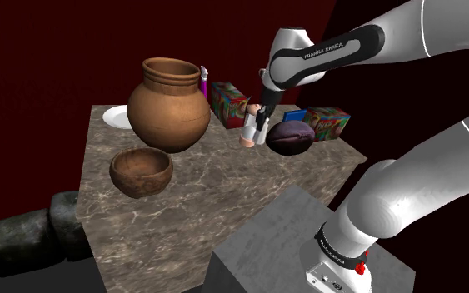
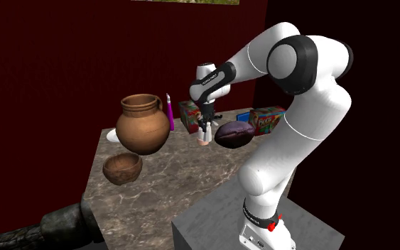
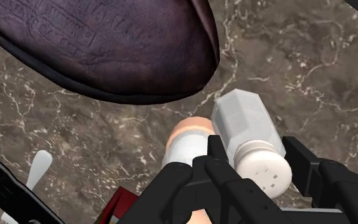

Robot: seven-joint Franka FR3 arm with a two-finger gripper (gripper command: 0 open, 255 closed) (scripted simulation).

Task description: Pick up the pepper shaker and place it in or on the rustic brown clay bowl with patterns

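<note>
the gripper [image 1: 261, 119] is low over the far side of the marble table [image 1: 224, 196]. in the wrist view its two black fingers are drawn narrow around the pepper shaker [image 3: 247, 124], a pale faceted body with a white, holed cap. they clasp it high up, just below the cap, and the shaker leans between them rather than sitting square. i cannot tell whether its base is off the table yet. in the shoulder view the brown clay bowl [image 1: 141, 185] sits well apart from the gripper, at about 8 o'clock, with nothing in it.

what could go wrong, as i judge it:

- the grip is high and skewed, so the shaker may swing or slip out on a quick lift.
- a white and peach cylinder [image 3: 184, 145] stands just beside one finger, on its outer side, and could be dragged or tipped as the hand rises.
- a dark purple ball [image 1: 289, 138] lies just beside the gripper at 4 o'clock and would likely roll if nudged.
- the big clay pot [image 1: 168, 112] stands at 9 o'clock, close to the straight line toward the bowl, so a low sweep risks clipping its belly.
- letting go from too high could bounce the shaker out of the bowl or shove the bowl across the table.
</note>
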